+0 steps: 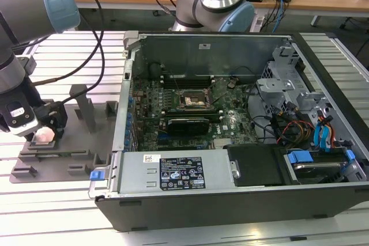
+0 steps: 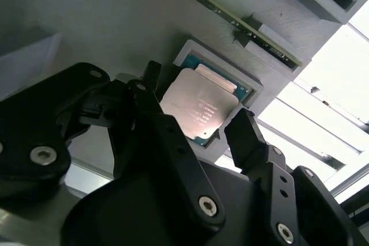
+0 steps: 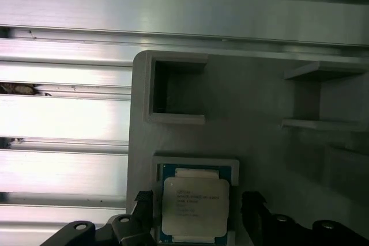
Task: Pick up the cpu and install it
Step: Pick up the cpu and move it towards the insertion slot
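The cpu [image 2: 199, 110] is a flat square chip with a silvery top. It lies in a shallow square recess of the grey fixture tray [image 3: 259, 119], and I also see the cpu [image 3: 195, 204] in the first wrist view. My gripper [image 2: 199, 116] is open and hangs low over the chip. One black finger [image 2: 249, 135] stands on each side of it, with a small gap to the chip's edges. In the exterior view the gripper [image 1: 46, 132] is at the tray [image 1: 75, 142] on the exterior view's left. The motherboard socket [image 1: 195, 101] sits inside the open computer case.
The open computer case [image 1: 230, 142] takes up the middle and right of the exterior view, with its wall [image 1: 118, 119] close beside the tray. Upright posts [image 1: 86, 108] rise from the tray. A memory stick [image 2: 242, 24] lies in a tray slot near the chip. A slatted aluminium table [image 3: 63, 119] lies underneath.
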`<state>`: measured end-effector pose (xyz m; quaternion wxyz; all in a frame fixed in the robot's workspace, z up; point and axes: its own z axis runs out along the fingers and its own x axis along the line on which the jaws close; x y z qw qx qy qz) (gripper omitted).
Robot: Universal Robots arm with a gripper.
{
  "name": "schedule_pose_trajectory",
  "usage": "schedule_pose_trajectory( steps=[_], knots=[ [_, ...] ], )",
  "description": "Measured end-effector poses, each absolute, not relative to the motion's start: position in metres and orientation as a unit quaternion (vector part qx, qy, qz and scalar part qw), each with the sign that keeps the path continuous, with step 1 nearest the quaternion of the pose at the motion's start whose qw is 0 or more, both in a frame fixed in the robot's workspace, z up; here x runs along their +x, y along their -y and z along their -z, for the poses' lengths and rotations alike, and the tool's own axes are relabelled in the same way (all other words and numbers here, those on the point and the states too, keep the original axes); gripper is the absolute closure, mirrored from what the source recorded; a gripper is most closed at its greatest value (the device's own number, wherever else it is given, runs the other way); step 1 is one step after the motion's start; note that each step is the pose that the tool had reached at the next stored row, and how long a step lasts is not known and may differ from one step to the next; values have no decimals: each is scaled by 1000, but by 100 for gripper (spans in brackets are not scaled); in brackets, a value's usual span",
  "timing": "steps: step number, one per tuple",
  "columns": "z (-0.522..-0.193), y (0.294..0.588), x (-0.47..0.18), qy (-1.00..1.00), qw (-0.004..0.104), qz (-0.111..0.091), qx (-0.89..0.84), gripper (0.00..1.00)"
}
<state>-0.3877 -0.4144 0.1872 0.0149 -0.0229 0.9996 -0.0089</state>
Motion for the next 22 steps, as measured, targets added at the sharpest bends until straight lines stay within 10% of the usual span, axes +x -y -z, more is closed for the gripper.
schedule_pose_trajectory(
  steps=[5,22],
  knots=[
    [-187,414,-388,-1000,15,9,-23,45],
    [-200,414,-388,-1000,15,9,-23,45]
  ],
)
